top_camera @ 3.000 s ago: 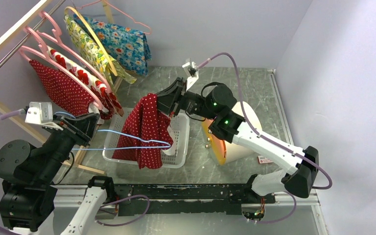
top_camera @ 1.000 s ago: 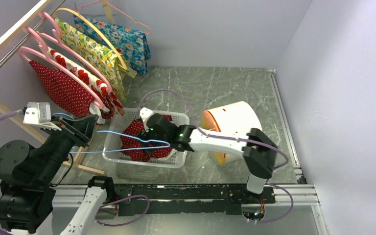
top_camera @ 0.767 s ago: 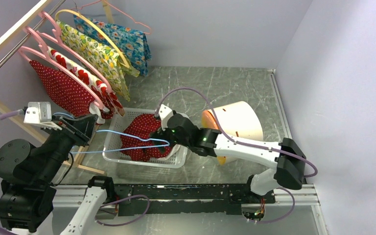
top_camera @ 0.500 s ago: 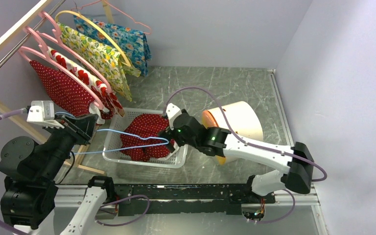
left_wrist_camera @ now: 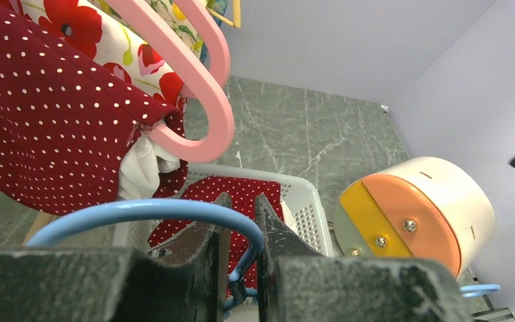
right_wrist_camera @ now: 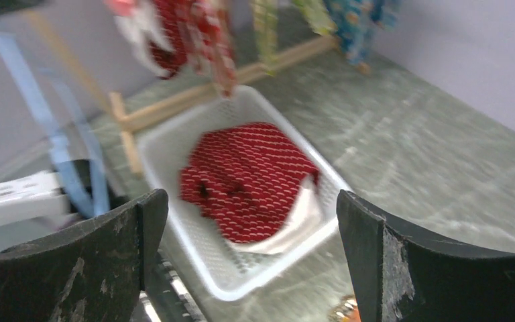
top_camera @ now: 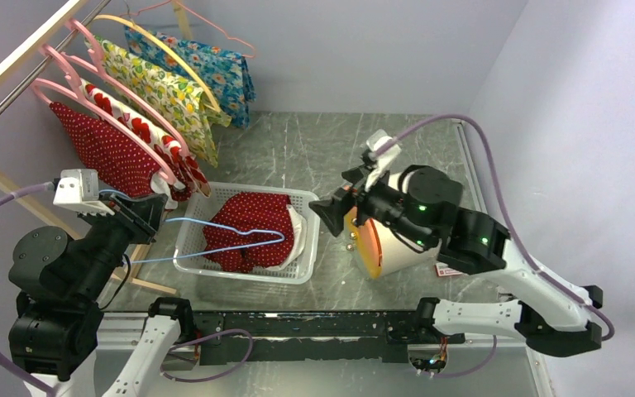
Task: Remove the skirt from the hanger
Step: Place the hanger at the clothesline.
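Closest to the bases, the left gripper (left_wrist_camera: 241, 209) has its fingers pinched narrow on the hook end of the blue wire hanger (left_wrist_camera: 141, 211), and the hanger's bare frame reaches out over the white basket (top_camera: 248, 275). The red polka-dot skirt (top_camera: 244, 223) is bunched inside that basket with a bit of white lining showing on its right side. So to me it looks off the hanger already, though I can't tell if the wire is touching the cloth underneath. Just past the basket's right corner the right gripper (top_camera: 328, 211) hangs with its fingers spread wide and nothing between them, right over the white-and-orange drum thing (top_camera: 397, 240) (no idea what that's for). Further back on the left is the wooden rack (top_camera: 16, 58) with more clothes on pink hangers (top_camera: 112, 116). What I'd worry about: if the left arm drops or drags the hanger low, the wire tip could hook a fold and pull the skirt back out over the rim. That thin wire could also twist in such a small pinch. And the left wrist sits close to the nearest pink hanger — a careless swing would knock the hung stuff.
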Tool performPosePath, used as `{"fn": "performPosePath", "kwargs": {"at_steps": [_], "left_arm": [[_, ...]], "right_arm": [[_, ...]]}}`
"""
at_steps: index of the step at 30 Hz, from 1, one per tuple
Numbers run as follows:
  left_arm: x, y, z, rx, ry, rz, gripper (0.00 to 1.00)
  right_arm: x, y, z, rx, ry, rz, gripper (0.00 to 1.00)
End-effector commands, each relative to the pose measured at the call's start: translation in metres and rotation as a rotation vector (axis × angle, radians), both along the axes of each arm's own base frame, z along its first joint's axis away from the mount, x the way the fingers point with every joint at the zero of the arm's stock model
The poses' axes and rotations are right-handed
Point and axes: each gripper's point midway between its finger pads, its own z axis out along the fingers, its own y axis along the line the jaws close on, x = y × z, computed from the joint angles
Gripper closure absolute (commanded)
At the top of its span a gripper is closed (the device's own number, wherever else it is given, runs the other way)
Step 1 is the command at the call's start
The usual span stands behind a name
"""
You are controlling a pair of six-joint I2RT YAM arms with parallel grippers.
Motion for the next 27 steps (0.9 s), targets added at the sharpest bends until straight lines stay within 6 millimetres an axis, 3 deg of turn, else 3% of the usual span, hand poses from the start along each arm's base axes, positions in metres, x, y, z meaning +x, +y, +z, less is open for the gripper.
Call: {"fn": "performPosePath", "kwargs": {"at_steps": [1, 3, 5, 14, 17, 22, 27], "left_arm": [[0.002, 0.004, 0.007, 0.009, -0.037, 0.024, 0.93], [0.002, 0.005, 0.006, 0.009, -0.034, 0.026, 0.93], [0.002, 0.004, 0.006, 0.009, -0.035, 0.023, 0.93], [0.002, 0.003, 0.006, 0.009, -0.031, 0.017, 0.93], [0.002, 0.002, 0.005, 0.008, -0.031, 0.008, 0.93], [0.005, 0.001, 0.001, 0.009, -0.022, 0.004, 0.93], [0.005, -0.002, 0.001, 0.008, -0.021, -0.009, 0.93]], "right_arm": [[-0.062, 0.028, 0.029, 0.182, 0.038, 0.369, 0.0], [-0.087, 0.038, 0.037, 0.24, 0.036, 0.521, 0.0], [-0.099, 0.046, 0.037, 0.267, 0.048, 0.599, 0.0], [-0.092, 0.1, -0.007, 0.224, 0.21, 0.65, 0.04], [-0.084, 0.108, -0.013, 0.221, 0.228, 0.618, 0.15], [-0.087, 0.115, -0.017, 0.21, 0.225, 0.658, 0.53], [-0.087, 0.123, -0.032, 0.168, 0.257, 0.678, 0.58]]}}
